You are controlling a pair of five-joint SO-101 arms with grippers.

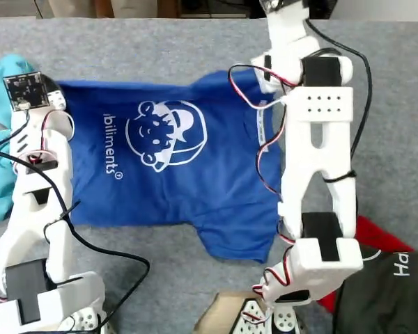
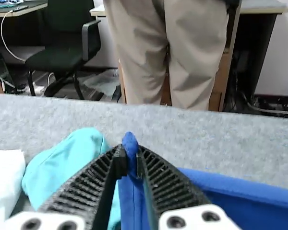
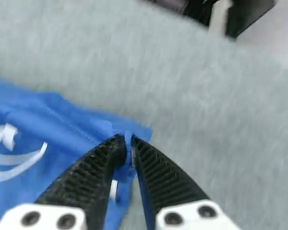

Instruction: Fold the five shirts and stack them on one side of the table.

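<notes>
Left gripper (image 2: pixel 128 155) is closed almost fully, its ribbed black jaws pinching a raised fold of the blue shirt (image 1: pixel 216 195) at the shirt's 10 o'clock corner. The right gripper (image 3: pixel 127 143) is likewise clamped on a thin blue edge at the shirt's 1 o'clock corner.

The blue shirt is spread out over the middle of the grey table (image 1: pixel 125 49), its far edge held up by both grippers and its near part lying on the table. Its chest carries a white cartoon face inside a ring (image 1: pixel 166 133) and, at that drawing's 9 o'clock, one line of white lettering (image 1: pixel 110 142) running sideways. A black garment (image 1: pixel 383 299) at the table's 4 o'clock also bears white letters (image 1: pixel 402 264), cut off by the frame.

A teal shirt (image 1: pixel 0 188) is bunched at 9 o'clock, touching the blue one, with white cloth (image 2: pixel 2 177) just beside it. Red cloth (image 1: pixel 376 236) pokes from under the black garment. The right arm (image 1: pixel 319 153) and its cables cover the shirt's 3 o'clock side; the left arm (image 1: pixel 38 202) overlies its 9 o'clock edge.
</notes>
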